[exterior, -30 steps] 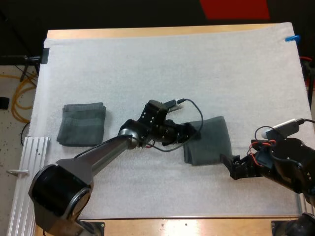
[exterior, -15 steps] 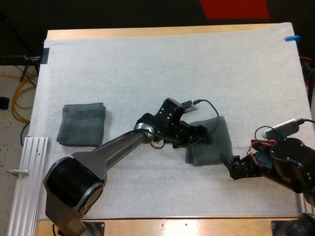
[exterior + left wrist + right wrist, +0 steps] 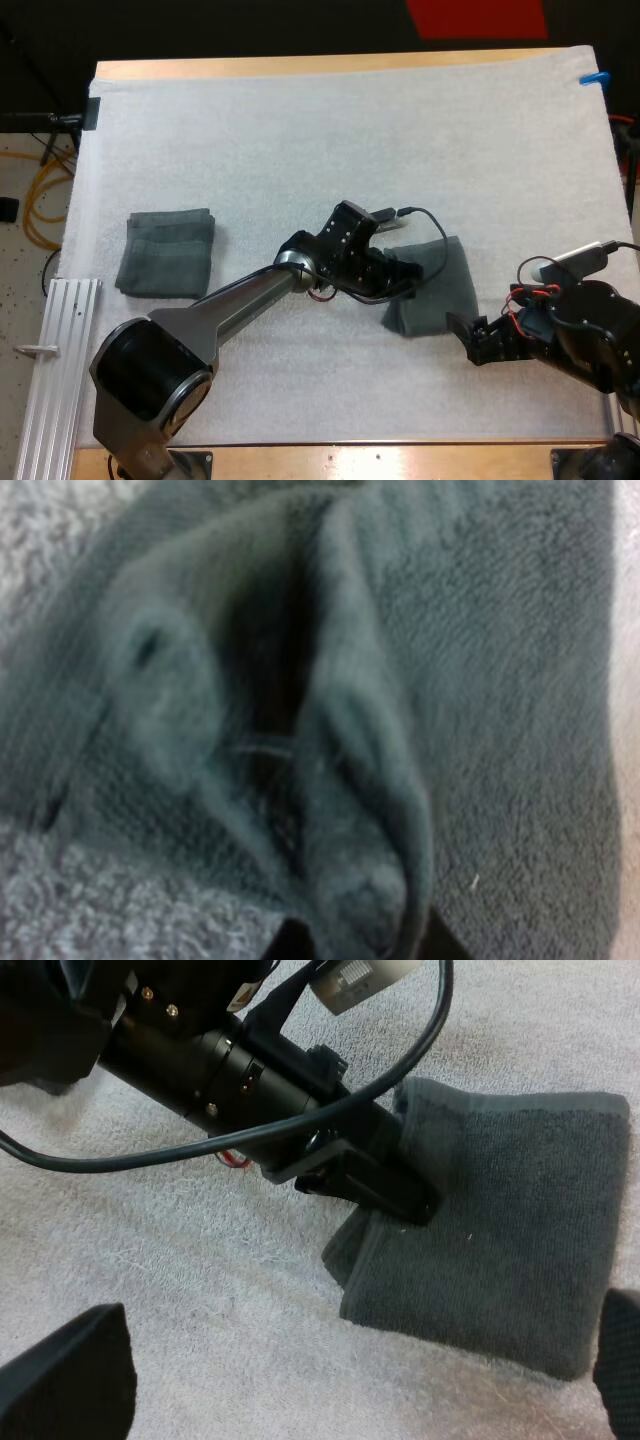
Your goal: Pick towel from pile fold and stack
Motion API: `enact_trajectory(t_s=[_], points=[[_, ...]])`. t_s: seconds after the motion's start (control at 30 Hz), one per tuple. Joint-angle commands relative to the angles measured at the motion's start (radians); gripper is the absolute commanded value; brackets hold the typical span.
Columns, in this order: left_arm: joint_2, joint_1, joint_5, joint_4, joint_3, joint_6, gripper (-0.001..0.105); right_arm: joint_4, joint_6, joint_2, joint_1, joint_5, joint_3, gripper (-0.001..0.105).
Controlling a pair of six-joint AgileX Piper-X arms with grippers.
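The left pincer [image 3: 408, 275] is clamped on the left edge of a dark grey-green towel [image 3: 443, 285] that lies on the white mat [image 3: 330, 140], right of the middle and toward the near side. In the left wrist view a raised fold of this towel [image 3: 350, 780] runs down between the two black fingers [image 3: 290, 942], which press on it from both sides. From the right wrist view, the left pincer [image 3: 385, 1185] sits low at that edge, where the towel [image 3: 510, 1220] is bunched into a thick lip. The rest of the cloth lies flat and doubled over, with a straight hemmed far edge.

The right pincer [image 3: 468, 335] hovers just beside the towel's near right corner without touching it. Its fingers [image 3: 70, 1380] stand wide apart and clear of the cloth, so it holds nothing.

Well apart, at the mat's left side, a folded towel [image 3: 165, 252] lies flat as a neat square. The mat covers most of the wooden desk [image 3: 300, 66], whose bare far edge shows beyond it.
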Motion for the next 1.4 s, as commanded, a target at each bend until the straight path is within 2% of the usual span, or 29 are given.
enact_trajectory(t_s=[0.0, 0.1, 0.37, 0.43, 0.47, 0.53, 0.63, 0.73, 0.83, 1.03, 1.23, 1.37], points=[[-0.007, 0.002, 0.011, 0.016, -0.021, 0.034, 0.000, 0.002, -0.011, -0.005, 0.000, 0.000, -0.008, 0.090], [-0.022, 0.021, -0.024, 0.122, -0.079, 0.155, 0.000, 0.002, -0.007, -0.005, 0.000, 0.000, -0.008, 0.090], [-0.042, 0.120, -0.219, 0.527, -0.281, 0.539, 0.000, 0.002, -0.007, -0.005, 0.000, 0.045, -0.008, 0.090], [-0.042, 0.159, -0.314, 0.657, -0.340, 0.649, 0.000, 0.002, -0.007, -0.005, 0.000, 0.048, -0.008, 0.090], [-0.042, 0.172, -0.338, 0.692, -0.355, 0.677, 0.000, 0.002, -0.007, -0.005, 0.000, 0.048, -0.008, 0.090], [-0.042, 0.214, -0.441, 0.790, -0.395, 0.762, 0.000, 0.002, -0.003, -0.005, 0.000, 0.048, -0.008, 0.090], [-0.042, 0.277, -0.553, 0.899, -0.436, 0.847, 0.000, 0.002, -0.003, -0.005, 0.000, 0.048, -0.008, 0.090], [-0.043, 0.356, -0.625, 0.988, -0.462, 0.890, 0.000, 0.002, -0.003, -0.005, 0.000, 0.048, -0.008, 0.090], [-0.054, 0.436, -0.629, 1.037, -0.479, 0.911, 0.000, 0.002, -0.003, -0.005, 0.000, 0.048, -0.008, 0.090], [-0.111, 0.585, -0.629, 1.041, -0.479, 0.936, 0.000, 0.002, -0.003, -0.005, 0.000, 0.048, -0.008, 0.090], [-0.129, 0.675, -0.629, 1.041, -0.479, 0.955, 0.000, 0.002, -0.003, -0.005, 0.000, 0.048, -0.008, 0.090], [-0.129, 0.697, -0.629, 1.041, -0.479, 0.971, 0.000, 0.002, -0.003, -0.005, 0.000, 0.048, -0.008, 0.090]])
